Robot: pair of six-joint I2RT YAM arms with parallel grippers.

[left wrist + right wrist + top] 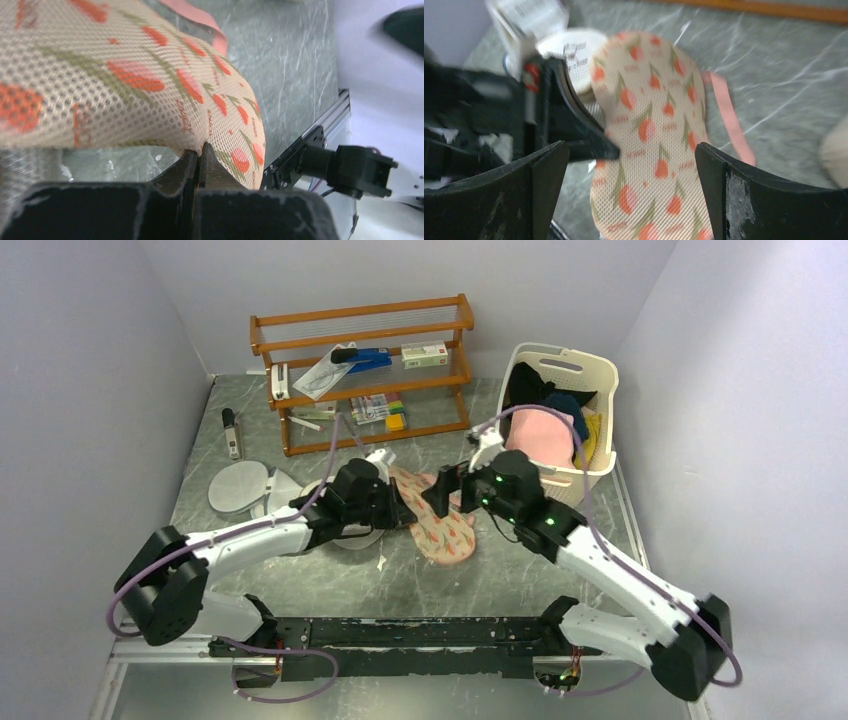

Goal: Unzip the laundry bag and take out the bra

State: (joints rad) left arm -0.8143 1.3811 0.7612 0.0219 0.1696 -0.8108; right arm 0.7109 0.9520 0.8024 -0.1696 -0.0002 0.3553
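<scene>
Top view: the bag (447, 530) is held up off the table (560, 570) by my left pincer, long axis running far-left to near-right. Left pincer (400, 508) meets its left edge; right pincer (440, 497) hangs over its middle. Left wrist view: left pincer is closed, pinching the bag's rim. Right wrist view: right pincer is wide open and empty, with the bag ahead between its fingers; zip pull not discernible

Bare table (500, 575) before laundry bag (445, 530); shelf (360, 328) behind.
</scene>
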